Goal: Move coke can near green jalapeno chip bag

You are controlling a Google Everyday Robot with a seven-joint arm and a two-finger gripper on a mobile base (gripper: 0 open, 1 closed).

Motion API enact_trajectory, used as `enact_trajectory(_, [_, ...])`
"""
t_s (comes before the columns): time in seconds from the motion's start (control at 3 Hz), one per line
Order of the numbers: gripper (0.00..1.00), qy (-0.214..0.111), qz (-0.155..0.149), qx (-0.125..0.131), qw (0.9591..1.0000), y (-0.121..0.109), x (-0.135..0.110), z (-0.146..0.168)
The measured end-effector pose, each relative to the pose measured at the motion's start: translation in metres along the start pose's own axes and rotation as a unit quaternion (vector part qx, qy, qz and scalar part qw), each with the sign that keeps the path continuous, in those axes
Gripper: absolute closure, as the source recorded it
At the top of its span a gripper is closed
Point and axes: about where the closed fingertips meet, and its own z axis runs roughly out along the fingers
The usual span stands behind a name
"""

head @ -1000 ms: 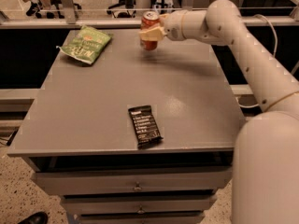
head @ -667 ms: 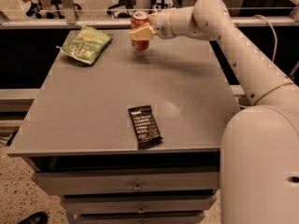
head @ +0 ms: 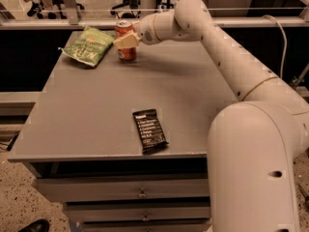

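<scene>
Two things decided a clean finish to this step: setting the coke can [head: 126,54] down upright and keeping it from bumping the green jalapeno chip bag [head: 88,45]. The can stood in the upper left of the frame, just right of the bag with a narrow strip of the grey table [head: 96,110] showing between them. That looked close enough for the task. Its base sat at or just above the surface, and which of the two could not be told. A good finish would have meant lowering straight down until the base rested flat, letting go without a sideways nudge, and then backing away to the right, clear of the bag.

The gripper [head: 126,40] was clamped on the can at mid-height, with one pale finger lying across its front below the silver top. The arm [head: 217,37] reached in from the lower right of the frame, rising from the large white shoulder and stretching long and nearly straight toward the far edge, with the wrist turned leftward. A black snack bar wrapper [head: 149,131] lay flat near the front edge, well apart from everything else.
</scene>
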Motion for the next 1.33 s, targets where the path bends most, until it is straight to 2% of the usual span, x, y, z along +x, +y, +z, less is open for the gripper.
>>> enact_trajectory(0.67, [1.00,-0.012,-0.007,-0.014,0.9998,0.005,-0.018,0.038])
enact_trajectory(1.0, [0.83,-0.016,-0.012,-0.012,0.9997,0.001,-0.022,0.049])
enact_trajectory(1.33, [0.61,-0.021,-0.014,-0.011,0.9996,-0.001,-0.025,0.056])
